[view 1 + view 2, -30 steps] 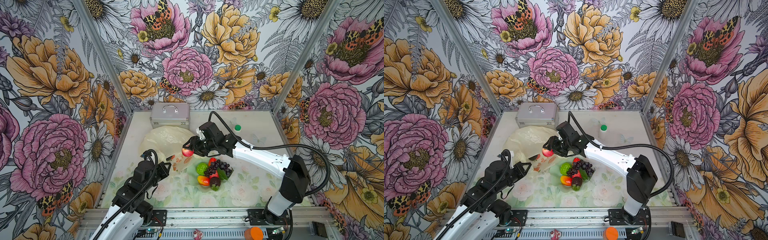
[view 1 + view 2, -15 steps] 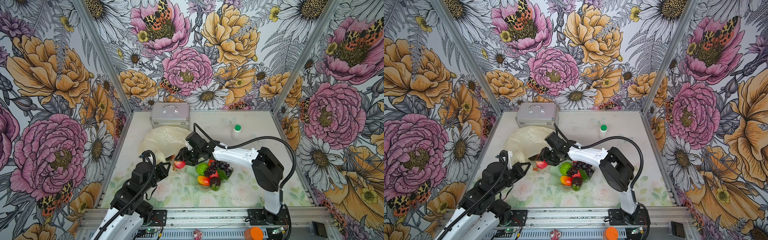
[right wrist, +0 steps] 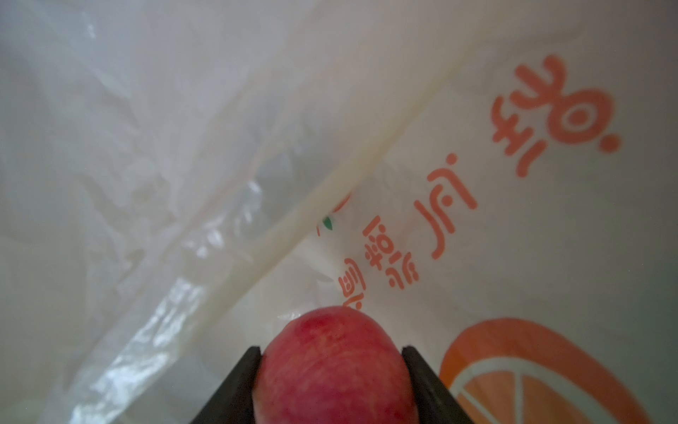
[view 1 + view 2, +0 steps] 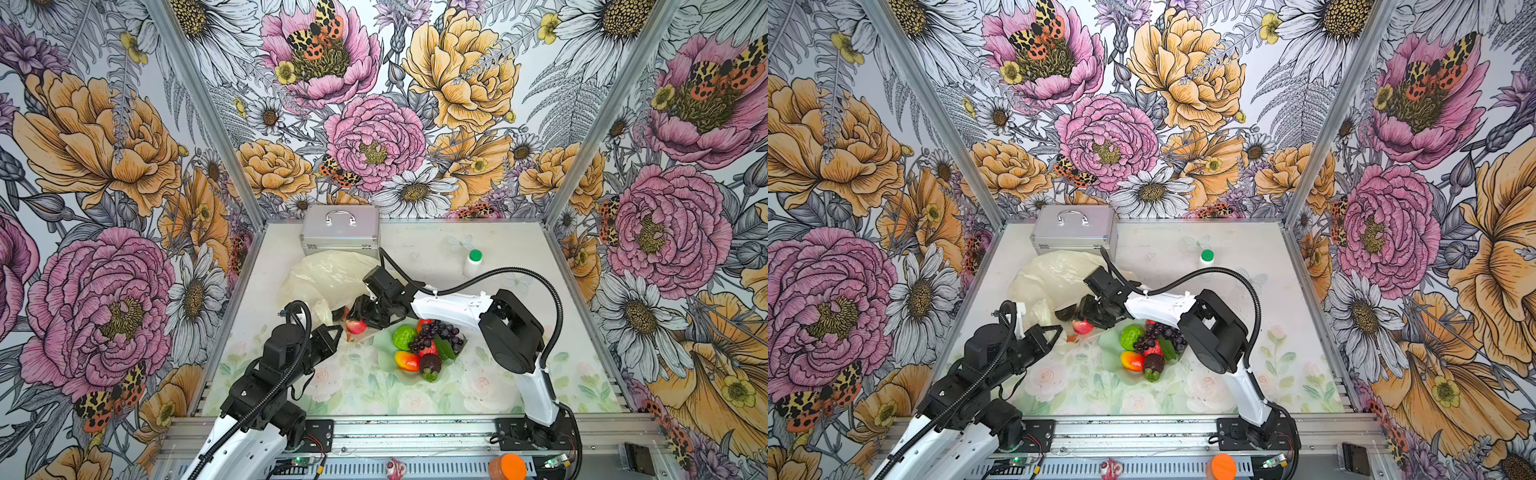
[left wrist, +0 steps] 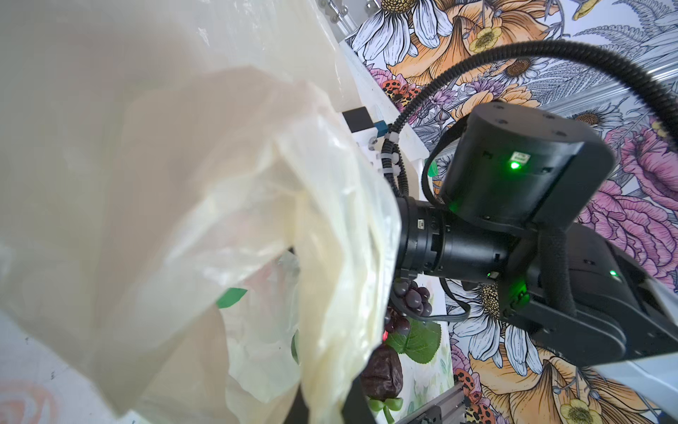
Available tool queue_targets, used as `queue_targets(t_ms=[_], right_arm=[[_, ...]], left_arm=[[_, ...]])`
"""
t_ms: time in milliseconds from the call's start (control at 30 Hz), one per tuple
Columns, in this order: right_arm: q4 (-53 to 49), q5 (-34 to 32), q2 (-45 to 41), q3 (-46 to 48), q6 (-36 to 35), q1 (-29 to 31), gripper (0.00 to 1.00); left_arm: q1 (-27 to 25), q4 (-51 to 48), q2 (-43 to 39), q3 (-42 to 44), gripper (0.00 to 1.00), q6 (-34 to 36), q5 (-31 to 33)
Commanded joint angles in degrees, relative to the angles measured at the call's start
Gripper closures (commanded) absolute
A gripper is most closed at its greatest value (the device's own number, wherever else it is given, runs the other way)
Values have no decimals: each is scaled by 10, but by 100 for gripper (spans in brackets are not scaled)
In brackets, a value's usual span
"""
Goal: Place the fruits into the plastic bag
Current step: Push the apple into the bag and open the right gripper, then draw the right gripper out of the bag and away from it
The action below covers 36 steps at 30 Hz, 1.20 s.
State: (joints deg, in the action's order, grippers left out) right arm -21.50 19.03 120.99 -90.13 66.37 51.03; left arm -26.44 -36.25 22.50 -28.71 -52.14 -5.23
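Right gripper [image 3: 330,350]: clamped on the red-pink apple [image 3: 332,381], black fingers [image 3: 238,389] pressed against both its sides. Shifted left and nearer within the last second, elbow now folded in beside the dish [image 4: 381,352], fruit brought to the mouth of the plastic bag [image 4: 328,274]. Meaning for the task: carry all but done, release not yet made, apple sitting only at the lip in both top views, just left of the dish. Left gripper [image 4: 331,333]: shut, seemingly pinching the bag's near rim to hold it up; hardly moved over that second. Still waiting on the dish: bumpy lime-green ball [image 4: 404,336], grape bunch [image 4: 437,333], strawberry [image 4: 428,348], mango [image 4: 407,360], mangosteen [image 4: 430,366]. Farther out: silver metal case [image 4: 340,227] just behind the bag, white bottle with green cap [image 4: 473,262] far to the right. Seen only from the right wrist: the clamp itself, plus orange lettering [image 3: 451,205] and an orange-slice print [image 3: 521,370] on film straight ahead, so apparently aimed inside. Seen only from the left wrist: lifted film close up, grape bunch and mangosteen past its edge. Seen only from above: dark shape [image 4: 1066,312] at the mouth, perhaps the avocado, not certain.
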Motion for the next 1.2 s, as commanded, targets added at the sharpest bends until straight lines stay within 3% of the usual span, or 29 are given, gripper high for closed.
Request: queue_targets(t_ms=[0, 600, 1167], right_arm=[[8, -50, 7, -22, -8, -13, 55], [8, -81, 76, -171, 8, -90, 25], [8, -88, 17, -155, -12, -125, 26]], left_arm=[[-1, -9, -4, -7, 100, -1, -16], [0, -12, 0, 1, 100, 5, -21], [19, -12, 15, 4, 100, 33, -46]])
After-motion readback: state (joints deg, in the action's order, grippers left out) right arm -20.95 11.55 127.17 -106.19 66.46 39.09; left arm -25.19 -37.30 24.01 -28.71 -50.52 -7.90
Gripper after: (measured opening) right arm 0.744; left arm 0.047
